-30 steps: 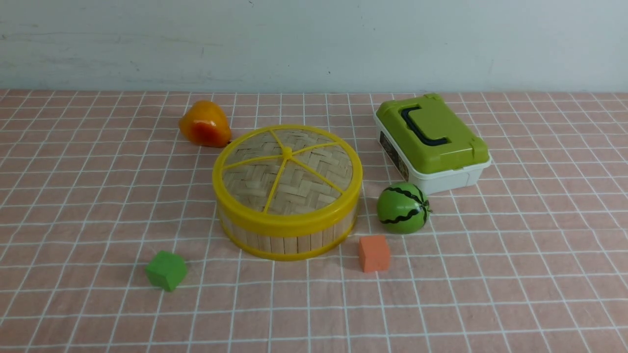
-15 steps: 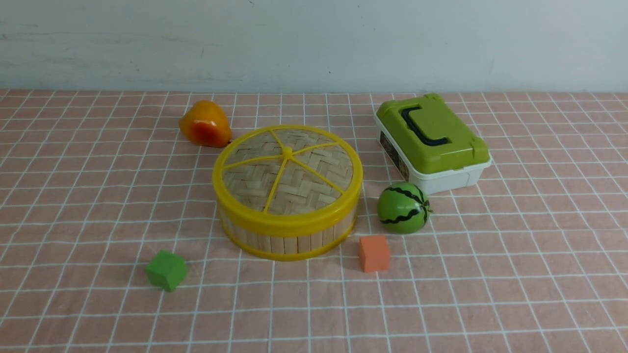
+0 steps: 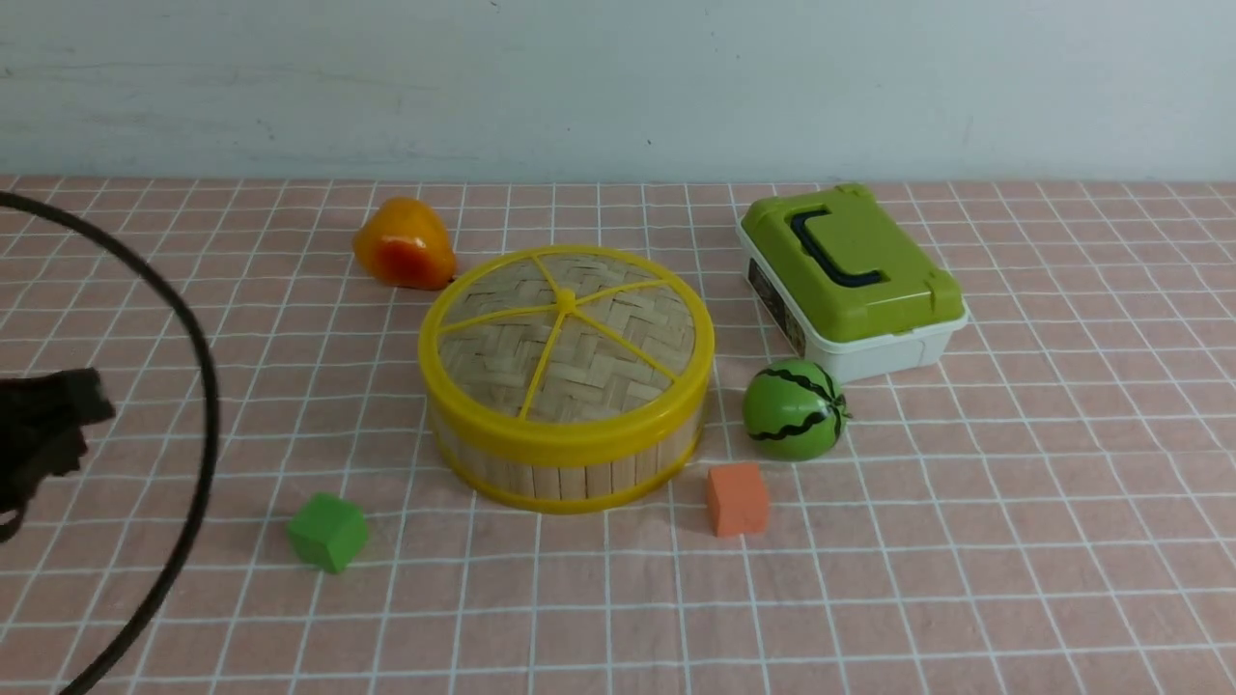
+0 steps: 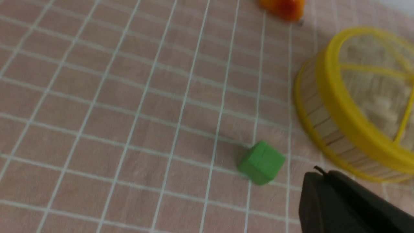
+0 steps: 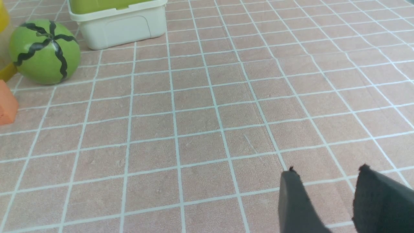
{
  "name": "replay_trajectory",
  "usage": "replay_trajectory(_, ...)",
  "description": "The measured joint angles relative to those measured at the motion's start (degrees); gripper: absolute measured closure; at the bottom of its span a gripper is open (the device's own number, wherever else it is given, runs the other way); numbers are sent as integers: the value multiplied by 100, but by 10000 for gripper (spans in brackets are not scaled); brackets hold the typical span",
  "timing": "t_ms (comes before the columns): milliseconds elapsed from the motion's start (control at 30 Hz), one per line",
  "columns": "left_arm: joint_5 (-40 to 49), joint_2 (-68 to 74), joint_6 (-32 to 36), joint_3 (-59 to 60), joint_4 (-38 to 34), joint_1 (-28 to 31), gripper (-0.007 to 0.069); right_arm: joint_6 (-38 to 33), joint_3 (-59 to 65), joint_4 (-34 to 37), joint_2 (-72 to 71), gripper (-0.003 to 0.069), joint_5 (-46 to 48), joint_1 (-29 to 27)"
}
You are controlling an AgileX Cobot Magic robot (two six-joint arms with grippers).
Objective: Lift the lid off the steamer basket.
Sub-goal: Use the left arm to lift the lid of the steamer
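Lid (image 3: 565,333): seated flat on the basket (image 3: 570,463) at the centre of the front view. The yellow rim, five spokes and hub are fully exposed. It is touched by neither gripper.
Basket: stood on the pink checked tablecloth (image 3: 966,541), with the slat wall and lower yellow ring visible.
Left gripper (image 4: 318,181): seen at the left edge of the front view, at mid height and well apart from the basket. The jaws are pressed together and nothing is held.
Right gripper (image 5: 327,170): shown only in the right wrist view. The fingers are parted, bare cloth is seen between them, and nothing is held.
Cable (image 3: 198,386): a black loop curved down the left side of the front view.
Green block (image 3: 327,532): lower left of the basket.
Orange block (image 3: 736,498): lower right of the basket.
Toy watermelon (image 3: 794,408): right of the basket.
Box (image 3: 850,280): upper right of the basket, closed with a green top.
Orange fruit (image 3: 403,244): upper left of the basket.
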Motion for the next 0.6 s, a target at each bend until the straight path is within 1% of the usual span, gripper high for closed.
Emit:
replay_trajectory(33,130,222,240,-109,-148,0,637,0,0,0,0,417,0,0)
replay_trajectory(67,310,519,745,-360,-585,5,637,0,0,0,0,417,0,0)
replay_trajectory(100,310,564,745,-360,-652,5,637,0,0,0,0,417,0,0)
replay_trajectory(133,516,918,1378,-663,-1182,5,637,0,0,0,0,417,0,0)
replay_trajectory(200,857,1350,2203,-1105,-2064,5,637,0,0,0,0,417,0,0)
replay_trajectory(300,1272,1929,2970,-1651,-2947,5,637,0,0,0,0,417,0,0)
replay_trajectory(367,1549,2380,3250,-2067,-3356,5,637,0,0,0,0,417,0,0)
replay_trajectory(433,1859,2844,3318,-2671,-3563,-41,637,0,0,0,0,417,0,0)
replay_trajectory(467,1859,2884,3318,-2671,-3563,-41,637,0,0,0,0,417,0,0)
replay_trajectory(500,2015,3163,3243,-3049,-3497,-130,637,0,0,0,0,417,0,0)
replay_trajectory(567,2271,3600,2962,-3745,-3142,-421,637,0,0,0,0,417,0,0)
replay_trajectory(600,2296,3681,2924,-3806,-3047,-452,637,0,0,0,0,417,0,0)
